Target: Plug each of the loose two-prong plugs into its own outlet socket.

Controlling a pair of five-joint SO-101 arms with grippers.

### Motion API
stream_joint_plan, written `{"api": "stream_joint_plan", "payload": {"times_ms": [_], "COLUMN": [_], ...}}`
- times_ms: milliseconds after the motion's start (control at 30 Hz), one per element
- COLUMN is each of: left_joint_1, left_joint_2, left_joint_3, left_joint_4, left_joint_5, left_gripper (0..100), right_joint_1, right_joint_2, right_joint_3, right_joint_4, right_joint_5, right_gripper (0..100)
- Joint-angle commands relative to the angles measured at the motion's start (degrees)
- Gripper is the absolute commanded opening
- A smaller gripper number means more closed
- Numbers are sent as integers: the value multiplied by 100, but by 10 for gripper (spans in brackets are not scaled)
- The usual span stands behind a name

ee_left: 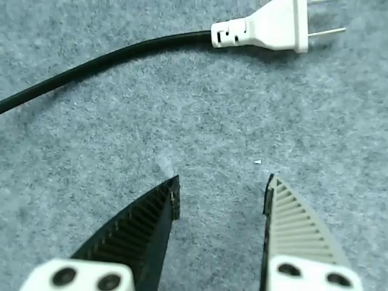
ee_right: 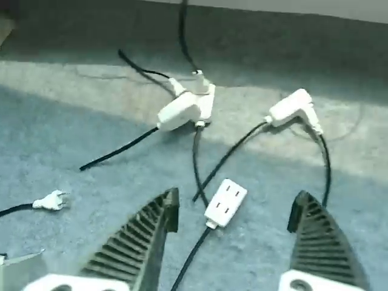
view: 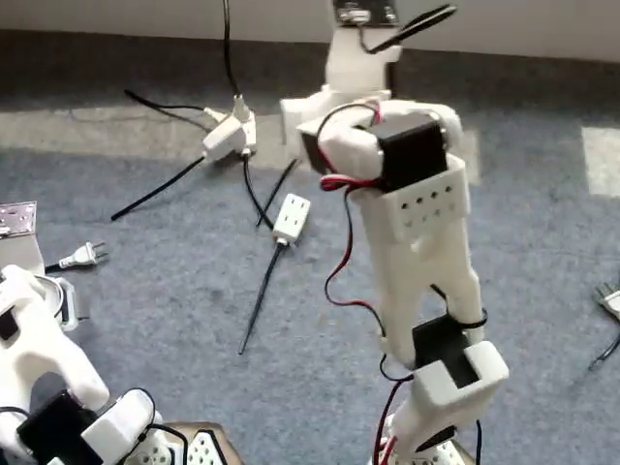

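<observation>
Left wrist view showed the left gripper [ee_left: 221, 188], jaws wide apart and empty, over grey carpet [ee_left: 121, 139] with the white two-prong plug on a black cord [ee_left: 267, 27] lying flat just beyond them, so a sound grasp likely needed advancing, straddling the plug's body and closing squarely.

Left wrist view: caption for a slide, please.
Open left claw above grey carpet, short of a loose white two-prong plug.

The high view overlooks the carpet [view: 174, 320] from above. The right wrist view shares its socket block [view: 292, 218]; the left wrist view sits close over a plug [ee_left: 267, 27].
</observation>
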Motion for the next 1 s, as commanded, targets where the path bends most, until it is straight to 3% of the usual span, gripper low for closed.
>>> {"api": "stream_joint_plan", "payload": {"times_ms": [0, 200, 400, 567, 833, 967], "left_joint_1": [-40, -13, 189, 866, 1464, 1464], "left_joint_2": [-215, -207, -180, -180, 233, 1200], "left_joint_3": [-31, -514, -1631, -1903, -1727, -1736], "left_joint_4": [-53, -53, -88, -88, -1459, -2004], "left_joint_5": [-44, -35, -141, -1952, -2356, -3692], "left_gripper": [231, 232, 235, 235, 235, 232], "right_joint_1": [1086, 2633, 3424, 3644, 4013, 4242], "right_joint_2": [-242, -303, -822, -2167, -3820, -4031], "right_joint_3": [409, 1138, 1701, 2791, 4207, 4611], "right_joint_4": [224, 233, 242, 233, 198, 198], "right_joint_5": [88, 202, 492, 862, 1389, 1468], "right_gripper": [279, 279, 279, 279, 279, 279]}}
